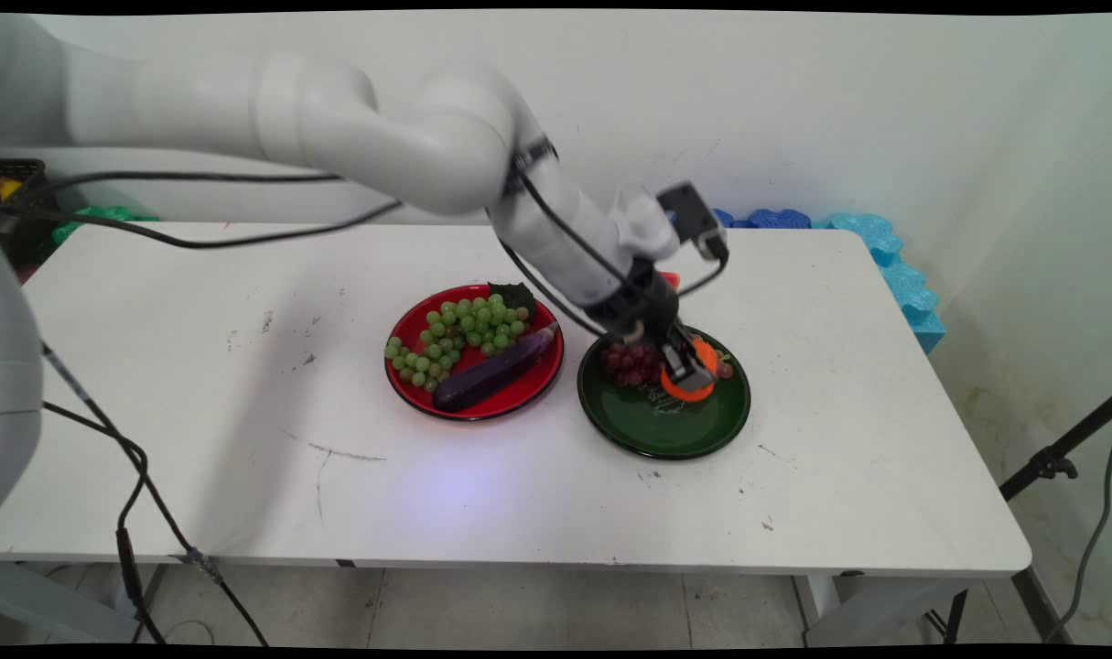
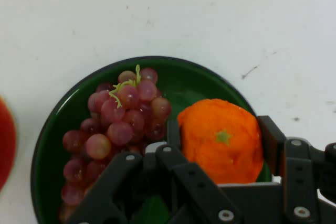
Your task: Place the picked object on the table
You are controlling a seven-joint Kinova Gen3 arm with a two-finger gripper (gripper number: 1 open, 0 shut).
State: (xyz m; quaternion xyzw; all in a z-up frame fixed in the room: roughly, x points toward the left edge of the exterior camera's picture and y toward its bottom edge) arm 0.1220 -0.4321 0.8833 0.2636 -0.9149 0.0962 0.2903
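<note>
Holding the orange (image 2: pixel 221 139) above the green plate (image 2: pixel 63 114): gripper (image 2: pixel 220 140) fingers sit either side. Red grapes (image 2: pixel 118 127) on the plate below it; orange lifted.

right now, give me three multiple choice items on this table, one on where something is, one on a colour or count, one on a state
1. Where does the eggplant lie?
A. on the red plate beside the green grapes
B. on the green plate
C. on the bare table

2. How many plates stand on the table?
A. one
B. two
C. four

3. How does the gripper stand to the orange?
A. high above it
B. its fingers at either side of it
C. on the red grapes

Key:
1 A, the eggplant sits on the red rim's plate in the main view.
2 B, only the red plate and the green plate.
3 B, the hand view shows a finger at each flank of the orange, above the plate with the red grapes.
</note>
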